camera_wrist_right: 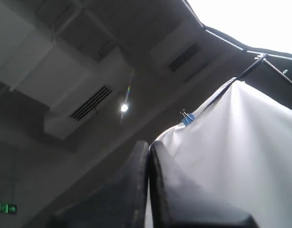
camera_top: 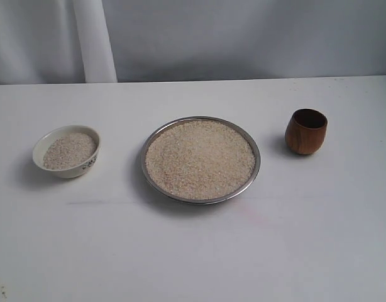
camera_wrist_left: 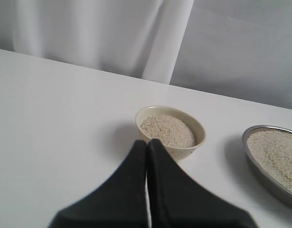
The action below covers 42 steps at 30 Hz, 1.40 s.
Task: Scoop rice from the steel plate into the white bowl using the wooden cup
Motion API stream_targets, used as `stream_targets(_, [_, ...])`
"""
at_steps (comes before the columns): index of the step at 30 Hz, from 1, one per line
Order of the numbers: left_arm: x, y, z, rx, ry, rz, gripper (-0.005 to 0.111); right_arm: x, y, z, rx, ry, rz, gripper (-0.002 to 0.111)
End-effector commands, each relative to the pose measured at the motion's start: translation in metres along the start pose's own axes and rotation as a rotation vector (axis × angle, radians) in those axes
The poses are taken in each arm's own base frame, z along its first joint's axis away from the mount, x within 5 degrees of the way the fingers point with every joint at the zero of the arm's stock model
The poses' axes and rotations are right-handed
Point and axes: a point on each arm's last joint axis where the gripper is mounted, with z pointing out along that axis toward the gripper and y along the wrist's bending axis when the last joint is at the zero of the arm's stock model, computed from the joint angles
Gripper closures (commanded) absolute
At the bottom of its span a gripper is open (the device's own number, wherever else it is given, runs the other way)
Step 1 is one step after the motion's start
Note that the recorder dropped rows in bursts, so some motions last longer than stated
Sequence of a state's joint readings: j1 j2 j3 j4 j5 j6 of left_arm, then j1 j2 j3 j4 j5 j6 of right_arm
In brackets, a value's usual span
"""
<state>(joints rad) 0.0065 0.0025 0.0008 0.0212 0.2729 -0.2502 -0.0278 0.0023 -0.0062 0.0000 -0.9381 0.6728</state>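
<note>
**Both hands pinched shut, cup standing by itself**

The left hand [camera_wrist_left: 147, 142] was closed, its two dark fingers pressed flat together with only a thin seam between them, and it held nothing. It pointed nearly level over the bench [camera_top: 193, 251]. Ahead of its tips sat the white bowl [camera_wrist_left: 184, 151], upright and partly filled with rice [camera_wrist_left: 167, 129], well beyond the fingertips. Beside the bowl, off to its right, lay the steel plate [camera_wrist_left: 267, 178]. The left wrist view caught only the plate's near edge.

The right hand [camera_wrist_right: 148, 145] was closed the same way, finger against finger and empty. It was tilted upward, away from the bench. Ahead of it were a dark ceiling with slotted vents [camera_wrist_right: 91, 102], a small bright lamp [camera_wrist_right: 124, 108], and a white sheet [camera_wrist_right: 241, 152] hung from a rail by a blue clip [camera_wrist_right: 186, 118].

In the exterior view the plate was heaped nearly to its rim with the pale grains. The wooden cup [camera_top: 305, 132] stood upright on the bench near the plate and apart from it, on the side opposite the bowl, with its dark mouth facing up. How far the cup stood from the right hand could not be told. A pale curtain [camera_top: 243, 38] hung behind the bench.
</note>
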Motion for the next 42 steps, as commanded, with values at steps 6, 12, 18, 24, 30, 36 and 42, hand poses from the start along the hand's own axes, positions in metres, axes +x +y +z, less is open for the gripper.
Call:
stream_targets(6, [-0.001, -0.001, 0.000, 0.010, -0.008, -0.006, 0.107, -0.011, 0.007, 0.049, 0.233, 0.323, -0.178, 0.108])
stream_targets(12, [-0.001, -0.001, 0.000, 0.010, -0.008, -0.006, 0.107, 0.008, -0.007, 0.113, 0.369, 0.742, -0.408, 0.108])
stream_targets(18, [-0.001, -0.001, 0.000, 0.010, -0.008, -0.006, 0.107, 0.055, -0.027, 0.151, 0.287, 1.028, -0.560, 0.108])
stream_targets(24, [-0.001, -0.001, 0.000, 0.010, -0.008, -0.006, 0.107, 0.120, -0.058, 0.161, 0.242, 1.250, -0.620, 0.108])
stream_targets(30, [-0.001, -0.001, 0.000, 0.010, -0.008, -0.006, 0.107, 0.199, -0.100, 0.147, 0.213, 1.354, -0.565, 0.108])
stream_targets(36, [-0.001, -0.001, 0.000, 0.010, -0.008, -0.006, 0.107, 0.249, -0.124, 0.104, 0.164, 1.307, -0.463, 0.108])
stream_targets(42, [-0.001, -0.001, 0.000, 0.010, -0.008, -0.006, 0.107, 0.269, -0.137, 0.074, 0.149, 1.342, -0.457, 0.108])
